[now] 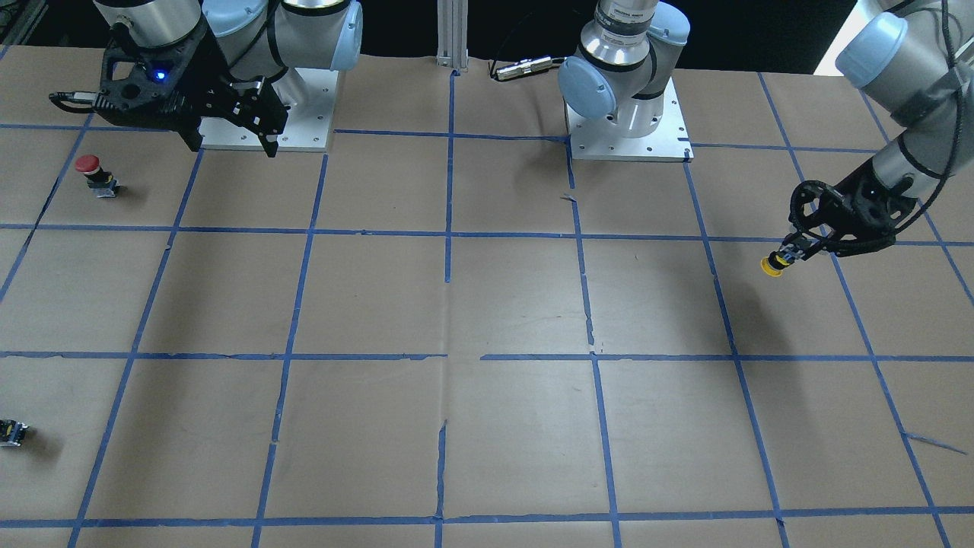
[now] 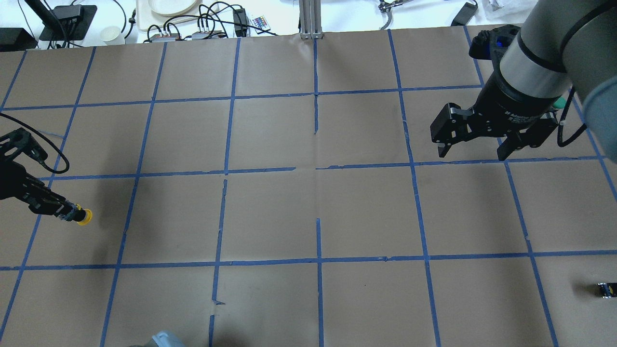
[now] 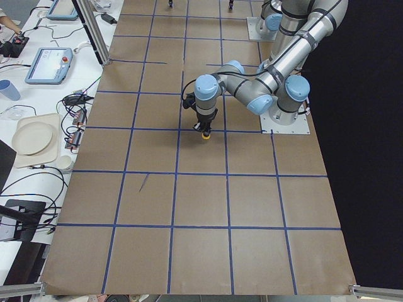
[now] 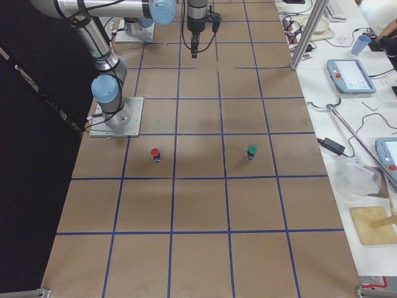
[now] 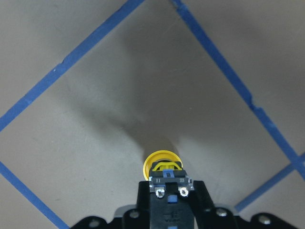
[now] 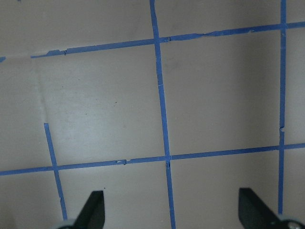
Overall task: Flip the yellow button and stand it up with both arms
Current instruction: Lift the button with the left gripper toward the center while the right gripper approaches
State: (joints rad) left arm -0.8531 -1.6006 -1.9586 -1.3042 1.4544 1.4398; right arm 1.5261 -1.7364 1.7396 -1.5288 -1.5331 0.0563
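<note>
My left gripper (image 1: pixel 793 253) is shut on the yellow button (image 1: pixel 773 265) by its black-and-grey block. The yellow cap points away from the fingers, down toward the table, and hangs a little above the brown paper. The button also shows in the overhead view (image 2: pixel 83 218), the left wrist view (image 5: pixel 163 165) and the exterior left view (image 3: pixel 206 133). My right gripper (image 2: pixel 471 154) is open and empty, held high over the table's other end; it also shows in the front-facing view (image 1: pixel 232 144) and the right wrist view (image 6: pixel 172 210).
A red-capped button (image 1: pixel 90 169) stands below the right gripper's side. A green-capped button (image 4: pixel 251 151) stands a square away from it. Blue tape grids the brown paper.
</note>
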